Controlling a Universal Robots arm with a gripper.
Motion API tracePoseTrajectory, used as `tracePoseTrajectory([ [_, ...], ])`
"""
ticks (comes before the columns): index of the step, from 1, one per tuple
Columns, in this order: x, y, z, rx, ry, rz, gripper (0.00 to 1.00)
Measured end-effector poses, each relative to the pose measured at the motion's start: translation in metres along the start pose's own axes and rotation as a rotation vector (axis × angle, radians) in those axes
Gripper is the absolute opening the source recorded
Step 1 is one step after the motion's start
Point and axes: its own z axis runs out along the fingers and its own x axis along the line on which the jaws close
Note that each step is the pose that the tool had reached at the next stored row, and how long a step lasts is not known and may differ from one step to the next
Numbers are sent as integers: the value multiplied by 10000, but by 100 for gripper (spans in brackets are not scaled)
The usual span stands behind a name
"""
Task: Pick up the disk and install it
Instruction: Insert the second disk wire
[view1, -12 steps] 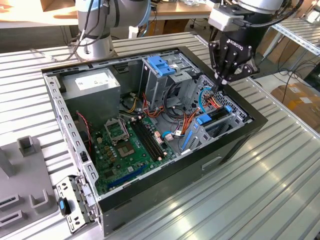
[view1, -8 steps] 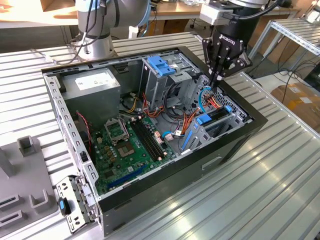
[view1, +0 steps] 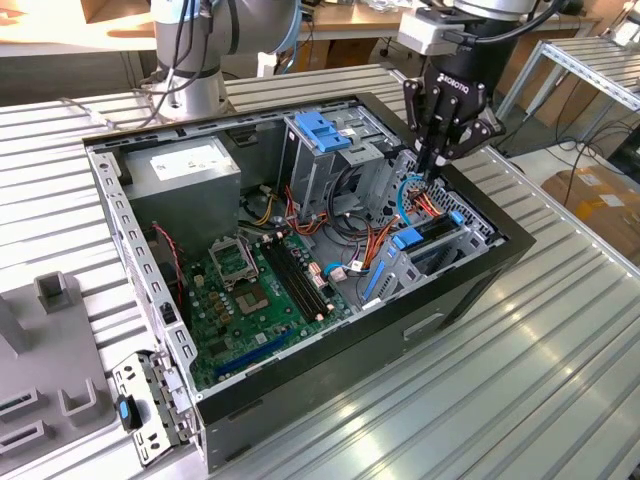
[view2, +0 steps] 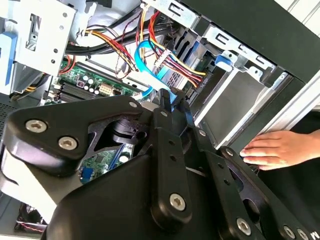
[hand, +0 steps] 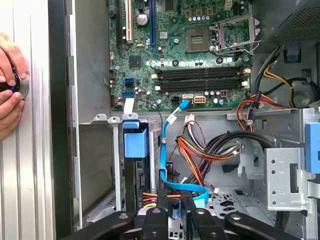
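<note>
Black hand (hand: 175, 204) is at blue cable (hand: 163, 150), fingers nearly together, just beside the disk (hand: 136, 144) seated in its bay.

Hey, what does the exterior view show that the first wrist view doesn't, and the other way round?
Exterior view alone: the whole open computer case on the ribbed table, and the robot arm's base.

First wrist view alone: a person's hands outside the case wall.

Both: the green motherboard, the bundled cables, and the gripper over the drive bays.
</note>
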Motion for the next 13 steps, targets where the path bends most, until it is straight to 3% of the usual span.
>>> tracePoseTrajectory([
  [3, -7, 0, 9, 1, 29, 0, 25],
  [4, -21, -21, 22, 5, 194, 2, 11],
  [5, -23, -29, 27, 6, 271, 4, 11],
  [7, -24, -29, 27, 7, 348, 7, 11],
  [10, -24, -30, 33, 11, 520, 8, 11],
  [13, -26, -30, 41, 13, 612, 9, 17],
])
